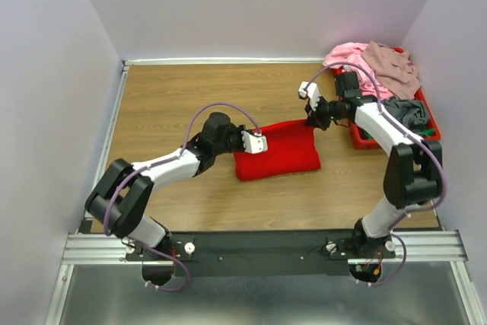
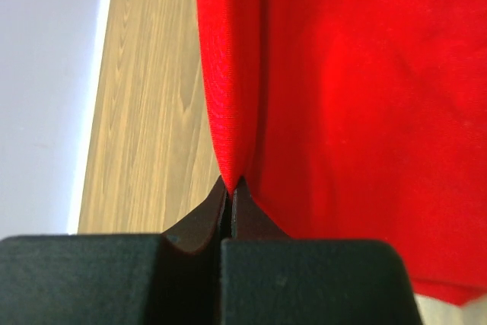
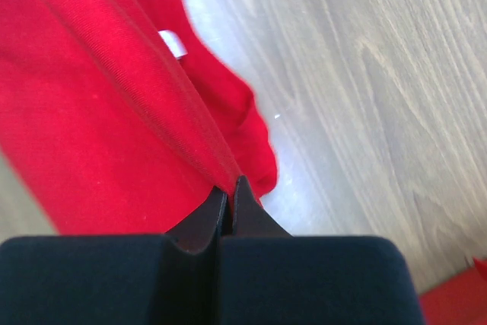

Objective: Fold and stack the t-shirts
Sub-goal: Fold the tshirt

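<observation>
**Top external.** We list one red t-shirt (image 1: 278, 151), partly folded, on the table (image 1: 175, 97). The left gripper (image 1: 259, 142) is at its left edge and the right gripper (image 1: 313, 121) at its far right corner. Well right of the right fingers stands a tray (image 1: 356, 139) heaped with a pink shirt (image 1: 346, 55), a mauve shirt (image 1: 392, 66) and a grey shirt (image 1: 407, 112), all unfolded.

**Left wrist.** The fingers are clenched on a peak of red cloth, which rises straight ahead from the tips. Bare wood lies to their left.

**Right wrist.** The fingers are pinched together on a taut ridge of the same shirt. A white neck label (image 3: 173, 43) shows ahead and left of the tips, and wood lies to their right.

**Handling.** We judge the fabric light, limp and stretchy. It will sag between the two holds and may slide on the smooth wood. It is best held at edges or corners, with both layers caught in the pinch and the span kept evenly tensioned.
</observation>
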Controlling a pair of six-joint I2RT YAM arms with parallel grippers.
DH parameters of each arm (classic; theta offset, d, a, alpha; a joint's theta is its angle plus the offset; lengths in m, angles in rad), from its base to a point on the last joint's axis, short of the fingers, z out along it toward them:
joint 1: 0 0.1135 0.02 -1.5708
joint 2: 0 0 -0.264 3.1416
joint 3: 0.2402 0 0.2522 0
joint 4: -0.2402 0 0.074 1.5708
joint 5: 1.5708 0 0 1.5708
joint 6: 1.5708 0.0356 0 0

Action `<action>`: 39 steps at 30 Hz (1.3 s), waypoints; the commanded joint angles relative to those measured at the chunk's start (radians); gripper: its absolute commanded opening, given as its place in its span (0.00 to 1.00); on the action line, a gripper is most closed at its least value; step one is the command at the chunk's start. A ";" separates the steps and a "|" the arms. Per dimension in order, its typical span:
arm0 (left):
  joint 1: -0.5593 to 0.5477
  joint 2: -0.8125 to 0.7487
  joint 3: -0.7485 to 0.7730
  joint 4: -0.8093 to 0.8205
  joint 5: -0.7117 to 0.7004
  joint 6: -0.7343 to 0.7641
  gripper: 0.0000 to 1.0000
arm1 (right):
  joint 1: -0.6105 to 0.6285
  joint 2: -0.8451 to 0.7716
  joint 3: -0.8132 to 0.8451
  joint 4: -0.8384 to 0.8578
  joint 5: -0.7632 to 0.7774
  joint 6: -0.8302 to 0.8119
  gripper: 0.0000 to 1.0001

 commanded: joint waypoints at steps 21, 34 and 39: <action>0.032 0.206 0.094 0.009 -0.165 -0.051 0.00 | -0.016 0.293 0.143 0.194 0.190 0.162 0.23; 0.075 0.079 0.304 -0.083 -0.697 -0.520 0.94 | -0.016 0.170 0.143 0.284 0.318 0.449 0.72; 0.147 -0.162 0.207 -0.238 -0.552 -0.883 0.98 | -0.014 0.067 0.036 0.252 0.074 0.542 0.77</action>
